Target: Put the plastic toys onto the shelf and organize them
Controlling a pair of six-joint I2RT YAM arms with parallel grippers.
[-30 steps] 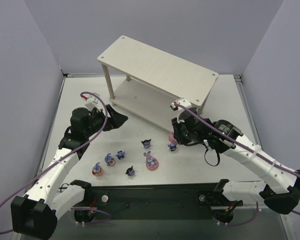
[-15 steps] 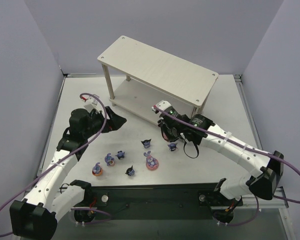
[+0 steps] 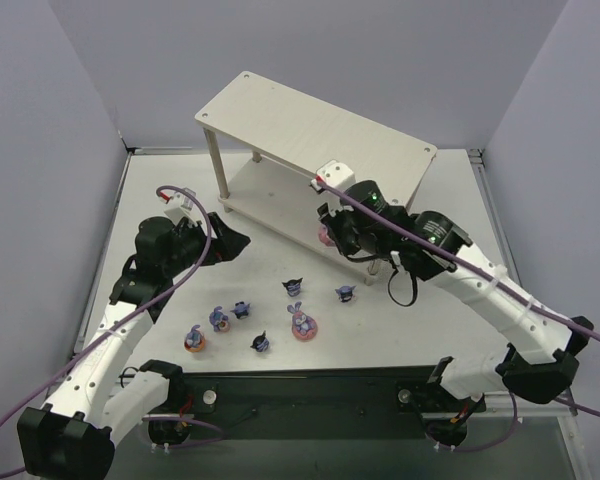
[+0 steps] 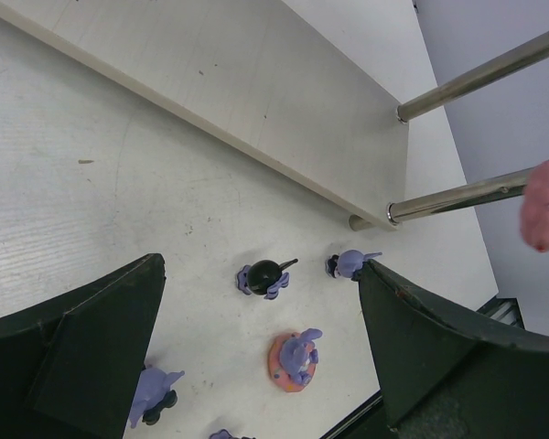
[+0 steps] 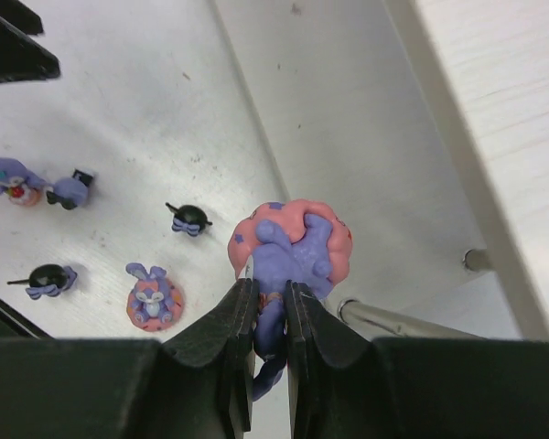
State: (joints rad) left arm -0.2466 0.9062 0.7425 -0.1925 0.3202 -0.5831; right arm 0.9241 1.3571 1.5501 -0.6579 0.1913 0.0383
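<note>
The pale wooden shelf (image 3: 320, 135) stands at the back of the table. My right gripper (image 3: 328, 230) hangs in front of it, well above its lower board (image 5: 348, 119), shut on a purple rabbit with a pink base (image 5: 293, 245), also visible in the left wrist view (image 4: 543, 205). My left gripper (image 3: 235, 240) is open and empty, high over the table, left of the shelf. Loose toys lie on the table: a rabbit on a pink base (image 3: 303, 325), a dark blue figure (image 3: 294, 286), another (image 3: 345, 293), and several more at the front left (image 3: 218, 319).
Thin round shelf legs (image 4: 476, 195) stand near the held rabbit. The right arm's cable (image 3: 410, 290) loops over the table. Grey walls close in the left, right and back sides. The black base strip (image 3: 310, 395) runs along the near edge.
My right gripper has lifted the pink-based rabbit off the table and carried it back and left to in front of the shelf, well above its lower board. The left arm has barely moved.
</note>
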